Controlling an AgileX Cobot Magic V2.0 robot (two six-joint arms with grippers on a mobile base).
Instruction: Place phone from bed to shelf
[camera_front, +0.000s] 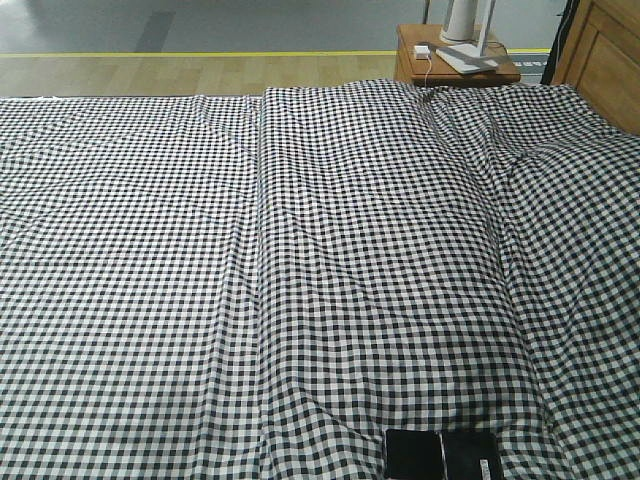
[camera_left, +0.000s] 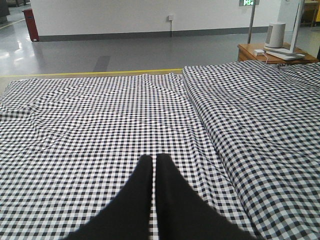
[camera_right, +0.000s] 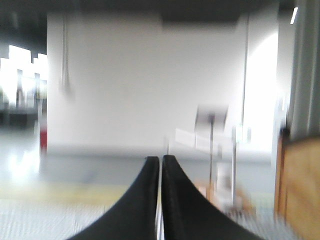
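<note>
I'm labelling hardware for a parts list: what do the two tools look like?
The left tool has two matte black fingers, broad at the base, curving to narrow rounded tips. The right tool looks alike, though blurred. No cables or markings show.

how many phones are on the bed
1. The phone lies flat on the bed at the front view's bottom edge, right of centre. Others could be out of frame.

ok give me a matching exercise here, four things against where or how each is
Things:
1. phone
2. bedside table
3. left gripper
4. yellow floor line

Places or states:
a. shut, over the bed
b. on the floor beyond the bed
c. on the bed, close to the robot, right of centre
d. by the bed's far right corner

Pairs: 1-c, 2-d, 3-a, 4-b
</note>
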